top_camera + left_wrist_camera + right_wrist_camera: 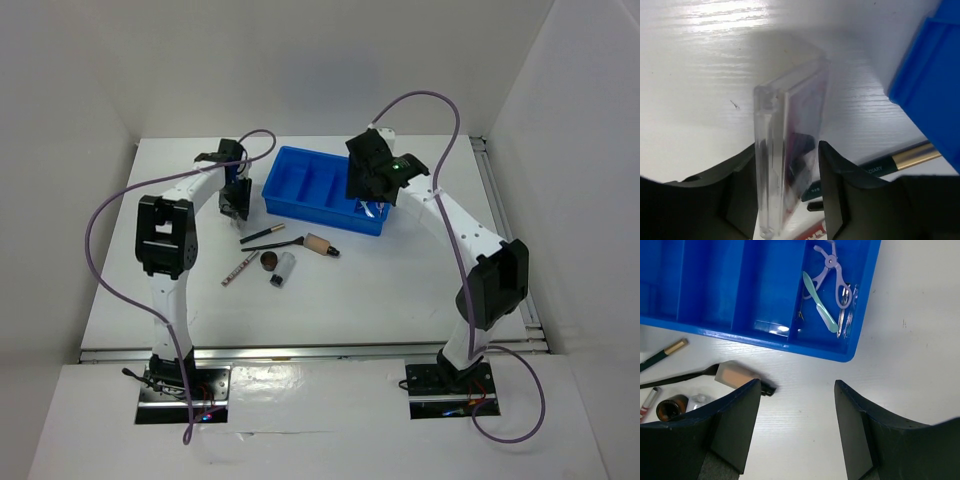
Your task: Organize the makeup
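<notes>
Left fingers [837,192] clasped a clear pinkish case [790,145], right fingers [735,430] gaped empty; lilac, green and silver tools [821,307] were in the blue plastic tray [765,337].

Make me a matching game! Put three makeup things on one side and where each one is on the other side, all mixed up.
Things:
1. clear plastic case with pink inside
2. lilac scissor-shaped plastic tool
3. beige tube with a black tip

Places:
A. lying on the white table, just in front of the blue plastic tray
B. standing upright between the fingers of the left gripper
C. inside the tray's right-hand end compartment

Pairs: 1-B, 2-C, 3-A
</notes>
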`<state>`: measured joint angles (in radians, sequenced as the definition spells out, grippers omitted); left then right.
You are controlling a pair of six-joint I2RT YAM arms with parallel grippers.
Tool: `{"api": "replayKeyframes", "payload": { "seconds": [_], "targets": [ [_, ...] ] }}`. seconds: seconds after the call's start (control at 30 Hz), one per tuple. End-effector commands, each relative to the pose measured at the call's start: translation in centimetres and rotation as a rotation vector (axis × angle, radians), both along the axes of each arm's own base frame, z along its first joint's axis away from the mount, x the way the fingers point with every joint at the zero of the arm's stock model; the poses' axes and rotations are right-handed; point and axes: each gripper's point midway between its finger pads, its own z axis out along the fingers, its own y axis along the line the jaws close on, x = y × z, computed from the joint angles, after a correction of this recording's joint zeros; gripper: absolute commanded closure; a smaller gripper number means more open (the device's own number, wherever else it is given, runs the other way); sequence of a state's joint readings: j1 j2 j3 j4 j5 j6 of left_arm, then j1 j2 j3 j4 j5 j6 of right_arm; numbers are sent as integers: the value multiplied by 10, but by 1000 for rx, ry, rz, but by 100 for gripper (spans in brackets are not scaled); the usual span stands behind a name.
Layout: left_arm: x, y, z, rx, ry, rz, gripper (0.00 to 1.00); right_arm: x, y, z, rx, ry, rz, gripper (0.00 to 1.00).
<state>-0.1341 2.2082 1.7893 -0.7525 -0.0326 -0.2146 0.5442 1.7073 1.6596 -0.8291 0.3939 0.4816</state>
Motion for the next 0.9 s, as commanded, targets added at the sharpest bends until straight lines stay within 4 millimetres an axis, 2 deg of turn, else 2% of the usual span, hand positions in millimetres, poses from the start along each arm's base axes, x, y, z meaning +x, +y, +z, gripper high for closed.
{"api": "replayKeyframes", "payload": {
  "seconds": [0.0,0.03,0.1,0.13,0.23,0.37,0.43,0.47,0.53,0.63,0.67,0.7,0.8,0.83,0.87],
  "targets": [
    [6,-10,45,-58,-101,-24,59,2,7,12,3,-25,-3,32],
    [6,-10,45,-58,-101,-24,67,2,7,12,3,-25,-3,32],
    [1,-8,43,-47,-81,-20,92,1,12,8,-2,-17,7,32],
    [3,-4,51,-30,-96,-3,100,-1,16,8,5,-17,10,32],
    [2,3,67,0,-117,11,100,-3,20,11,6,-18,19,32],
    [15,7,126,16,-238,37,100,-5,23,11,6,-18,28,32],
    [19,0,150,-26,-287,21,100,-5,24,11,12,-19,22,32],
    [23,-3,168,-47,-325,14,100,-6,21,10,0,-16,15,32],
    [27,-18,185,-91,-364,-21,100,-6,19,7,-11,-12,9,32],
    [37,-60,197,-186,-392,-106,100,-6,17,11,-12,-23,4,32],
    [39,-70,198,-206,-394,-127,100,-7,17,11,-12,-23,4,32],
    [47,-89,197,-250,-401,-147,100,-7,16,15,0,-31,-3,32],
    [64,-123,193,-307,-446,-189,100,-14,15,18,21,-31,-3,32],
    [69,-130,188,-310,-451,-198,100,-20,15,20,37,-29,9,32],
    [76,-136,173,-307,-436,-192,100,-23,16,23,59,-35,11,32]
  ]
}}
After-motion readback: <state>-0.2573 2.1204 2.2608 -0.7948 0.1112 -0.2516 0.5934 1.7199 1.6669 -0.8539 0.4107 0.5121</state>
